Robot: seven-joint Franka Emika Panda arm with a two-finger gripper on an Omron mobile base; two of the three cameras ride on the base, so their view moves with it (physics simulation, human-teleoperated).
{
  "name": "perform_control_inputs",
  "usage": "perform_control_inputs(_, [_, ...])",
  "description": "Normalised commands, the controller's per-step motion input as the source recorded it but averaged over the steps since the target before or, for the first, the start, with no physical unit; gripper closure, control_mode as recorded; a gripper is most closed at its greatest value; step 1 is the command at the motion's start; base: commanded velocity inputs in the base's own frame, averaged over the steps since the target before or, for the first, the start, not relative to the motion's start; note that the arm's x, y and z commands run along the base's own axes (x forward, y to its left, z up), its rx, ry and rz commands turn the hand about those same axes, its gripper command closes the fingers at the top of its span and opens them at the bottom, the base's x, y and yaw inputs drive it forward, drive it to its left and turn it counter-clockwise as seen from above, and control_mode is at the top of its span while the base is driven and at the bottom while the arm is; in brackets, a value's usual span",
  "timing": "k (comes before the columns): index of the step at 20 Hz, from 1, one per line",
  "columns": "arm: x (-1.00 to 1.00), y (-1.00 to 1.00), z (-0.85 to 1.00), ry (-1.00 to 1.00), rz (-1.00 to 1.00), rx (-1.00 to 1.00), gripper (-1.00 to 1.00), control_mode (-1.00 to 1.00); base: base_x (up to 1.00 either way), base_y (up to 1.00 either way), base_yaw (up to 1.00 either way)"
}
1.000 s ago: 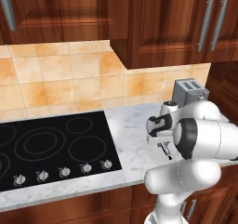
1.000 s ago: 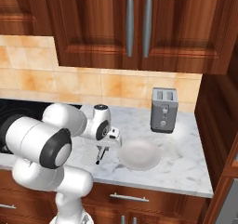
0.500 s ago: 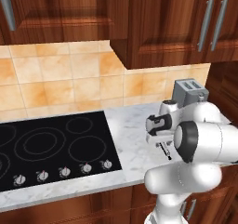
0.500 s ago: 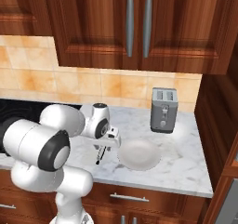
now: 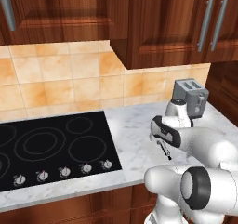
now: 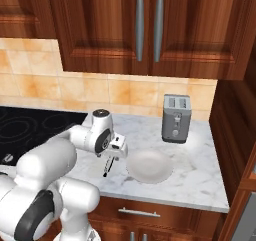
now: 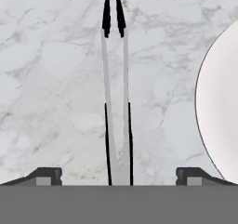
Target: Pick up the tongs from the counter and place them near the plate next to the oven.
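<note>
Fingers (image 7: pixel 49 175) spread wide, gripping nothing; tongs (image 7: pixel 116 93) lie lengthwise between them on table (image 7: pixel 51 79), plate (image 7: pixel 218 107) just right.

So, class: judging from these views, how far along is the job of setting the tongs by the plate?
Still early. Done: nothing yet; the tongs lie on the marble counter just beside the plate. In hand: the gripper stands open, fingertips clear on either side of them. Left: gripping the tongs and setting them by the plate.
</note>
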Motion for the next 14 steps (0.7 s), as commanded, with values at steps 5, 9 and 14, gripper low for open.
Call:
perform_control_inputs(5, [-0.08, 0.0, 0.62, -0.05, -0.01, 0.0, -1.0, -1.0, 0.0, 0.0, 0.0])
perform_control_inputs(9, [-0.16, 0.01, 0.62, -0.1, 0.0, 0.0, -1.0, -1.0, 0.0, 0.0, 0.0])
perform_control_inputs(14, [-0.2, 0.02, 0.65, -0.12, 0.0, 0.0, -1.0, -1.0, 0.0, 0.0, 0.0])
